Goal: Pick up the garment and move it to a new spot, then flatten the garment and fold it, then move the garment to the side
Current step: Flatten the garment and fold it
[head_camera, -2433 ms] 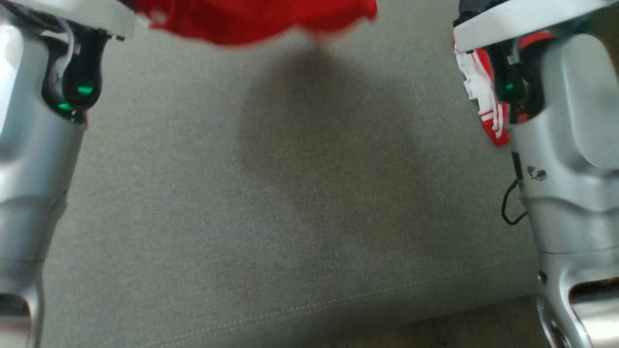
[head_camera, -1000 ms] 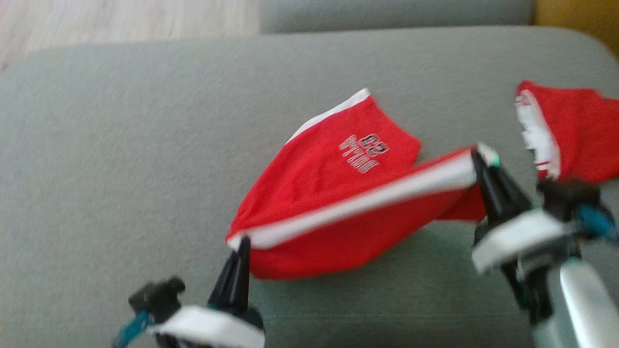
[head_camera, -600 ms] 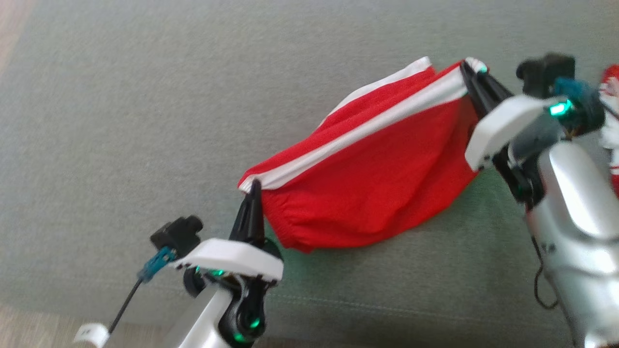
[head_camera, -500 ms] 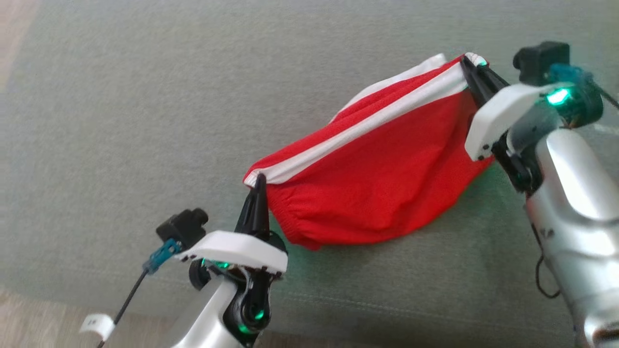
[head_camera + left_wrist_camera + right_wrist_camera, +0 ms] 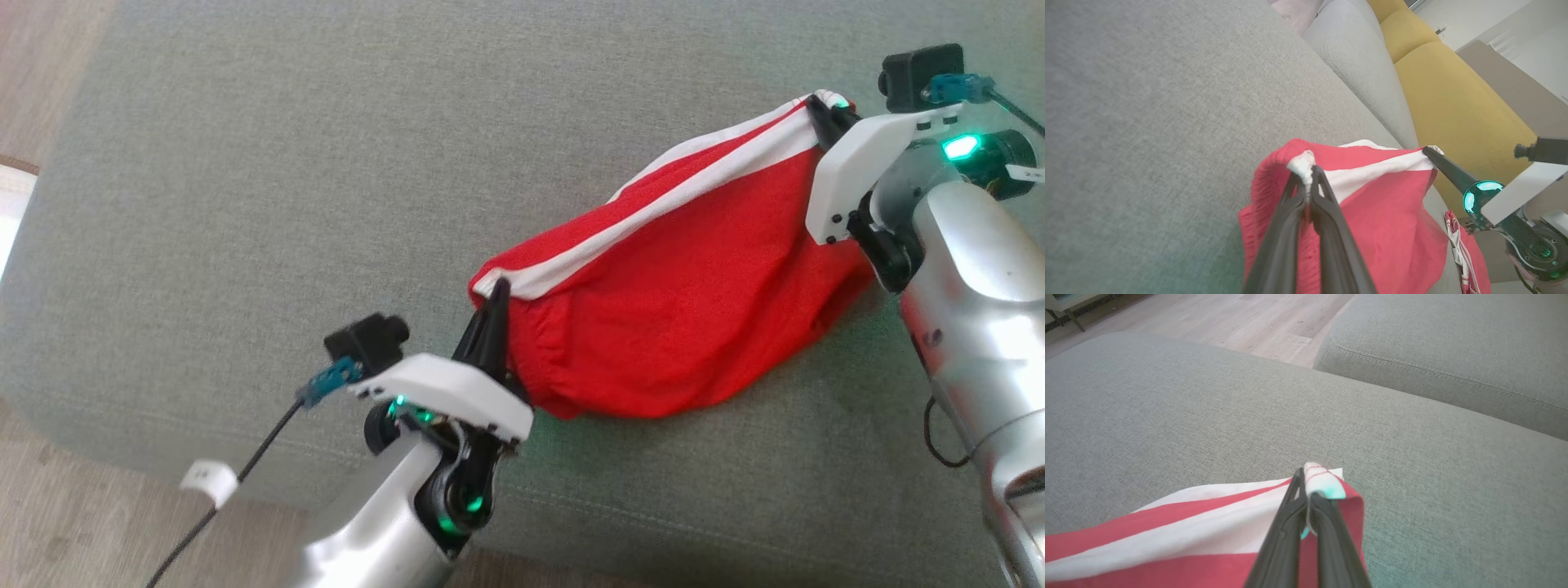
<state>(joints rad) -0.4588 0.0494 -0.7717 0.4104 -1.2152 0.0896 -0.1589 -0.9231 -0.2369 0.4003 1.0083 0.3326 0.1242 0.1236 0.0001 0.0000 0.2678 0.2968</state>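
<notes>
The red garment [image 5: 678,318] with a white stripe hangs stretched between my two grippers above the grey sofa seat [image 5: 326,163], its lower folds sagging onto the cushion. My left gripper [image 5: 496,290] is shut on the garment's white-edged corner [image 5: 1302,163] at its lower left end. At the upper right end, my right gripper [image 5: 819,109] is shut on the other white corner [image 5: 1319,479]. In the left wrist view my left gripper [image 5: 1308,179] pinches the cloth, and the right arm's finger [image 5: 1447,169] holds the far corner.
A second red and white cloth [image 5: 1466,253] lies on the seat near the right arm. A grey back cushion [image 5: 1445,347] rises behind the seat. A yellow sofa section [image 5: 1453,106] adjoins it. Wooden floor [image 5: 49,506] runs past the seat's front edge.
The head camera has moved, so the whole picture shifted. Both grippers keep their hold on the garment's corners, and the garment has come down from hanging high to sagging on the seat.
</notes>
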